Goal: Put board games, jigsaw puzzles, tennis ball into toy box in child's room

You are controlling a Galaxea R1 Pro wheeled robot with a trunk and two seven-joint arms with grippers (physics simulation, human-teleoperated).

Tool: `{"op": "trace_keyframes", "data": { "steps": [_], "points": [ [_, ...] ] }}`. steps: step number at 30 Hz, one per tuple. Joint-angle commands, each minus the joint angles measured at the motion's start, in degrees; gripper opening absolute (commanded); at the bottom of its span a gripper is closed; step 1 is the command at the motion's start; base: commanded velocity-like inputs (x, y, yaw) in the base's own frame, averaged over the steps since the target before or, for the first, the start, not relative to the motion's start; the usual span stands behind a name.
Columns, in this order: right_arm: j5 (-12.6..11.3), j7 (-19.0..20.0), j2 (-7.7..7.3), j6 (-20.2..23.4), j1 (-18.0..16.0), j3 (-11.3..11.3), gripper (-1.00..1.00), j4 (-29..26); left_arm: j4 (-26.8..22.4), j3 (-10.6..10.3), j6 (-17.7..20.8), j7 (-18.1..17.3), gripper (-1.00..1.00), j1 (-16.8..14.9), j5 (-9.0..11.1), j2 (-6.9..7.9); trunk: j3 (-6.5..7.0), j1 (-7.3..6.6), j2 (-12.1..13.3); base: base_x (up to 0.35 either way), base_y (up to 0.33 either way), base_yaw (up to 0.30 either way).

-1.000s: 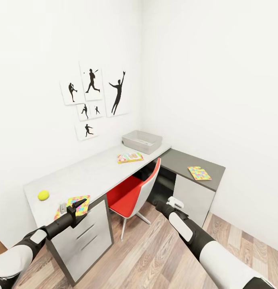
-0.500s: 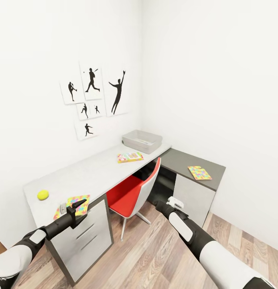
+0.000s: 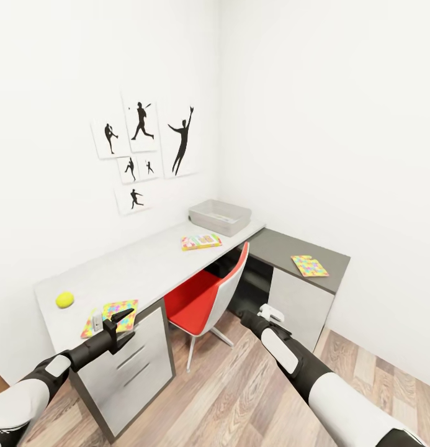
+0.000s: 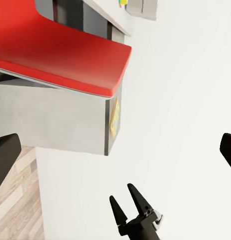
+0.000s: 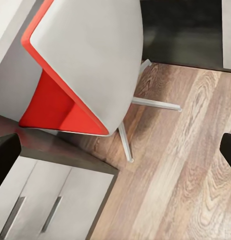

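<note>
Judged as the approach step: both arms are raised short of the table [image 3: 146, 267]. The left end effector [image 3: 118, 321] and right end effector [image 3: 268, 312] are spread and empty. A jigsaw puzzle [image 3: 111, 314] lies at the table's near corner, beside the tennis ball [image 3: 64, 299]; the toy box [image 3: 219, 216] sits at the far end. Next, reach for that puzzle.
</note>
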Motion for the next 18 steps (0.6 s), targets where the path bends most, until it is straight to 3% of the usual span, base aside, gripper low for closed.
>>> {"op": "trace_keyframes", "data": {
  "steps": [1, 18],
  "points": [
    [-0.3, -0.4, -0.04, 0.1, -0.1, 0.2, 1.00, -0.1, -0.1, 0.5, 0.4, -0.3, 1.00, -0.1, -0.6, -0.01, -0.27, 0.24, -0.5, 0.000, 0.000, 0.000],
    [-0.3, -0.4, -0.04, 0.1, -0.1, 0.2, 1.00, -0.1, -0.1, 0.5, 0.3, -0.2, 1.00, -0.1, -0.6, 0.02, -3.32, 3.97, -7.3, 0.000, 0.000, 0.000]
  ]
}}
